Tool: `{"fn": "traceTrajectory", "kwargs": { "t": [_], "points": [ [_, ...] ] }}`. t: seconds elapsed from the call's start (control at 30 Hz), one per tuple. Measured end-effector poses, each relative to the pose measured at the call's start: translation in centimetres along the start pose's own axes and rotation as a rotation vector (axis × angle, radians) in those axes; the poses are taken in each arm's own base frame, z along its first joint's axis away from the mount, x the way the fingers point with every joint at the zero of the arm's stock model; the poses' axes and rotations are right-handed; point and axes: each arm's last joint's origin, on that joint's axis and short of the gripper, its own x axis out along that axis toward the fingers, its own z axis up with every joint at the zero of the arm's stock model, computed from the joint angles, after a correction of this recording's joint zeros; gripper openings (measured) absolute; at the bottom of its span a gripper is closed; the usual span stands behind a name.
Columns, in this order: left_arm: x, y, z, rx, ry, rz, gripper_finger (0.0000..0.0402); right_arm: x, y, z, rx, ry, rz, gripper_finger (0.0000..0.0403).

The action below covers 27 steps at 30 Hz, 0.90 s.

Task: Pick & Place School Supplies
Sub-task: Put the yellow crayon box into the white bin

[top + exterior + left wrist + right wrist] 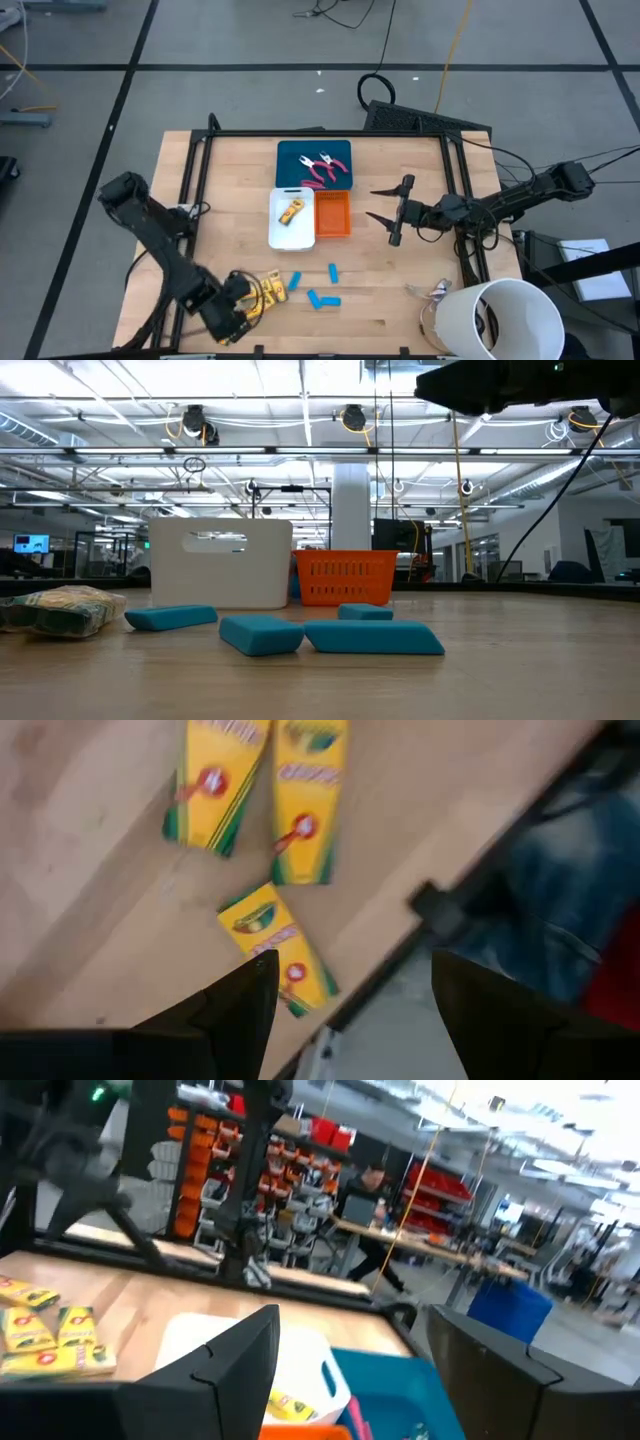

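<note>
The left gripper (243,310) hangs low over the table's near-left corner, right at the pile of yellow boxes (268,291). Its fingers are spread apart and hold nothing. In the left wrist view one small box (277,948) lies just ahead of the gap between the fingers, with two more boxes (260,790) a little farther on. That nearest box rests flat on the wood, close to the table's edge, and its long axis runs slantwise across the line of the fingers rather than along it, so the gripper likely needs only a small forward drop to straddle it.

From the left gripper in the high view, the pile sits at about 1 o'clock, touching or nearly so. The blue pieces (322,290) lie loose at about 3 o'clock from the pile, near but clear of it. The white tray (281,235), already holding one yellow box (291,210), stands at about 12 o'clock from the pile, with the orange tray (333,214) beside it and the teal tray (290,158) behind, holding three pink-handled tools (324,168).

The right gripper (378,203) waits mid-air at 3 o'clock from the trays, fingers wide and empty, pointing toward them. The left arm is plainly nearer the boxes, so this pick is judged to be its job.
</note>
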Motion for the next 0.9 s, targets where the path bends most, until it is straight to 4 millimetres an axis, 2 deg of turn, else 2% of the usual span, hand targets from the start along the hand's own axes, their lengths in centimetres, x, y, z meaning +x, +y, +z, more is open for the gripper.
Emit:
{"fn": "traceTrajectory", "kwargs": {
  "t": [0.2, 0.4, 0.57, 0.73, 0.9],
  "points": [
    [3.5, -0.1, -2.0, -0.091, 0.052, 0.119, 0.0266, 0.0, -0.2, 0.6, -0.041, -0.06, -0.024, 0.0247],
    [6.5, 0.0, -2.8, -0.186, 0.106, 0.233, 0.0266, 0.0, -0.3, 0.9, -0.077, -0.084, -0.036, 0.0247],
    [8.3, 0.2, -2.9, -0.238, 0.136, 0.298, 0.0266, 0.0, -0.6, 0.9, -0.078, -0.085, -0.049, 0.0247],
    [9.5, 0.1, -2.6, -0.263, 0.12, 0.31, 0.0266, 0.2, -0.9, 0.7, -0.061, -0.079, -0.066, 0.0247],
    [10.7, -0.9, -2.6, -0.261, 0.158, 0.222, 0.0266, 0.2, -1.1, 0.7, -0.043, -0.076, -0.072, 0.0247]
  ]
}}
